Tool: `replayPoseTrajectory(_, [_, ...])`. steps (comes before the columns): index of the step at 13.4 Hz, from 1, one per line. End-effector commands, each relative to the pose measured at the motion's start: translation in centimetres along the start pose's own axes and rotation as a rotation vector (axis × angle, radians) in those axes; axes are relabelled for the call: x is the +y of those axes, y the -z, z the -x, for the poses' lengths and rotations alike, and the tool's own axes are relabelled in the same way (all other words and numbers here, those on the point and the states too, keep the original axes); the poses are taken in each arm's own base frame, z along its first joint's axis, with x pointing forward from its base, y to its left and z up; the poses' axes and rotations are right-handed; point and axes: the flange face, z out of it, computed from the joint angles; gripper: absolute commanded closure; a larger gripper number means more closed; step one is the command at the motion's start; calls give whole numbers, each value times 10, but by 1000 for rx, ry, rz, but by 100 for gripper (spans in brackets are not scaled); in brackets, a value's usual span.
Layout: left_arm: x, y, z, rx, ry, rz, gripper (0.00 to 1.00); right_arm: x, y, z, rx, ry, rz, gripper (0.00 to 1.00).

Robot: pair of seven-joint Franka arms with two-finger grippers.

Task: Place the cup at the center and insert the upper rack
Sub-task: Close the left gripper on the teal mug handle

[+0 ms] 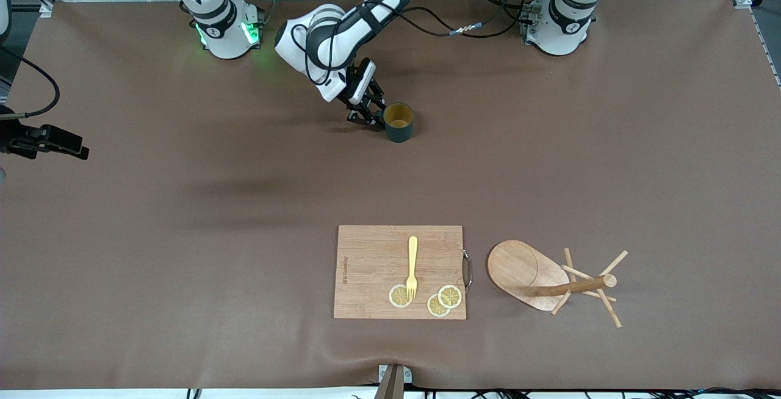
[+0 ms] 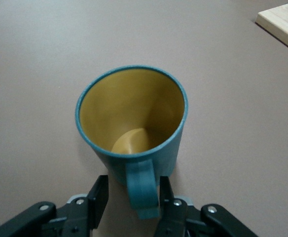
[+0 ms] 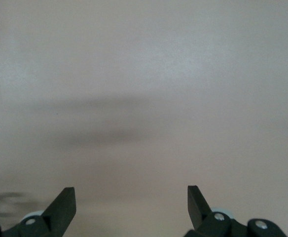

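Observation:
The cup (image 1: 399,122) stands upright on the table, nearer the robots' bases than the cutting board. In the left wrist view the cup (image 2: 131,118) shows its mustard inside, with its handle (image 2: 141,190) pointing at the camera. My left gripper (image 1: 373,119) is down at the table beside the cup. Its fingers are open on either side of the handle, one close to it and the other a gap away (image 2: 133,190). The upper rack (image 1: 549,280) lies on its side near the front camera, toward the left arm's end. My right gripper (image 1: 76,149) waits open and empty above bare table (image 3: 131,197).
A wooden cutting board (image 1: 399,272) with a yellow fork (image 1: 412,265) and lemon slices (image 1: 440,300) lies beside the upper rack; its corner shows in the left wrist view (image 2: 284,24). Brown mat covers the table (image 1: 183,234).

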Motion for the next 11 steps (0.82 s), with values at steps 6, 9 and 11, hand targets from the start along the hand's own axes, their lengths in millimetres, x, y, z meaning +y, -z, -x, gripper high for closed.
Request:
replayPoseTrajectory(6, [1,19,-1,-49,22,14,100,-1,3,-3,8,-13,2,0])
replayPoseTrajectory(9, [2,27,-6,-62,20,18,100,-2,3,-3,10,-11,2,0])
replayPoseTrajectory(11, [4,53,-24,-99,18,36,100,-2,3,-3,8,-11,0,0])
